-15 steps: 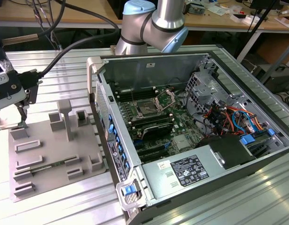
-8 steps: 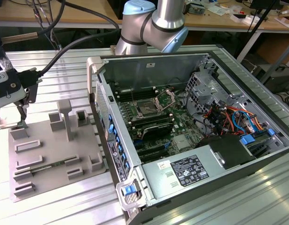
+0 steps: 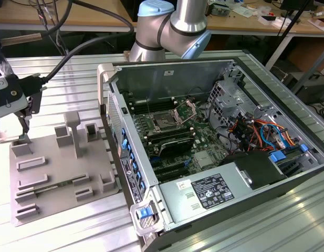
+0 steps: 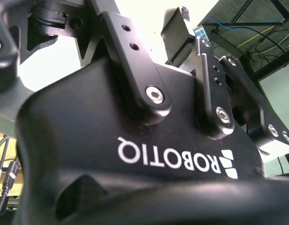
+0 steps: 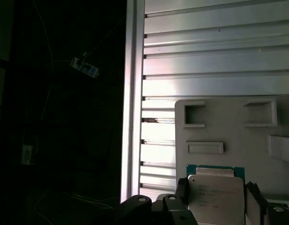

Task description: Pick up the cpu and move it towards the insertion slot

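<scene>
Exterior view of a ribbed metal counter [image 3: 72, 73] with a grey plastic tray [image 3: 46, 146] at the exterior view's left and an open computer case [image 3: 204, 68] at its right. The end effector [image 3: 21, 113] hangs over the tray's far left corner, close to the counter's edge. In the first wrist view its fingers [image 5: 181, 194] press against two opposite edges of the cpu [image 5: 214, 194], gripping it with the silvery top facing the camera. Tray blocks lie beyond the cpu, and the counter's edge rail [image 5: 135, 93] borders darkness just beside it. The insertion slot [image 3: 164, 122] sits well apart, deep inside the case on the green board, with its steel bracket [image 3: 185, 109] swung up and open. The case's near wall [image 3: 112, 131] stands upright between tray and slot. The case is open on top. Coloured cables [image 3: 256, 131] crowd the side at the exterior view's right.
</scene>
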`<move>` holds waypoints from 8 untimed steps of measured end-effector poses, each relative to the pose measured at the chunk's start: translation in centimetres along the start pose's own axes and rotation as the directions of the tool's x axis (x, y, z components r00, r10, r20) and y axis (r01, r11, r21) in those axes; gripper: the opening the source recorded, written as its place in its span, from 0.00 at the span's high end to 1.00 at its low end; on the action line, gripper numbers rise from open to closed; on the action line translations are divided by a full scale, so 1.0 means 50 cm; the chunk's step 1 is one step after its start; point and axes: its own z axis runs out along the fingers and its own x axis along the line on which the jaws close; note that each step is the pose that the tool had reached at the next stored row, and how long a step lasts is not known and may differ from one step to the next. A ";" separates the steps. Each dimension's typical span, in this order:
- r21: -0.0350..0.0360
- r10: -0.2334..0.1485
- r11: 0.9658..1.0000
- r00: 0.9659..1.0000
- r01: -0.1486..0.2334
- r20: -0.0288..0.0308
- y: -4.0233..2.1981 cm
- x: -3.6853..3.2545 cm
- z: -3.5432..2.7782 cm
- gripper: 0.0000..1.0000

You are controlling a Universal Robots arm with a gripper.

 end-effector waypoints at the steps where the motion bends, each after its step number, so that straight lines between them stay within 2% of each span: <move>1: 0.000 0.000 1.000 1.000 0.000 0.000 0.000 0.000 -0.001 0.45; 8: 0.000 0.000 1.000 1.000 0.000 0.000 0.000 0.000 -0.006 0.45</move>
